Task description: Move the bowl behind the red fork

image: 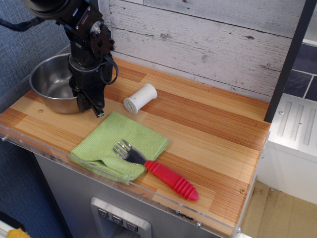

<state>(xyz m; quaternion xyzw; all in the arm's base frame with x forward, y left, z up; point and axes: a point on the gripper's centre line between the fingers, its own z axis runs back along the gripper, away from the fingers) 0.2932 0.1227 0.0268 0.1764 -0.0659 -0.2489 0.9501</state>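
The shiny steel bowl stands at the far left of the wooden counter. My black gripper points down over the bowl's right rim, with its fingers closed on that rim. The arm hides the rim's right side. The red fork lies near the front edge. Its metal head rests on a green cloth and its red handle points to the right.
A small white ribbed shaker lies on its side just right of the gripper. A whitewashed plank wall runs along the back. The counter's front edge has a clear plastic lip. A dark post stands at the right.
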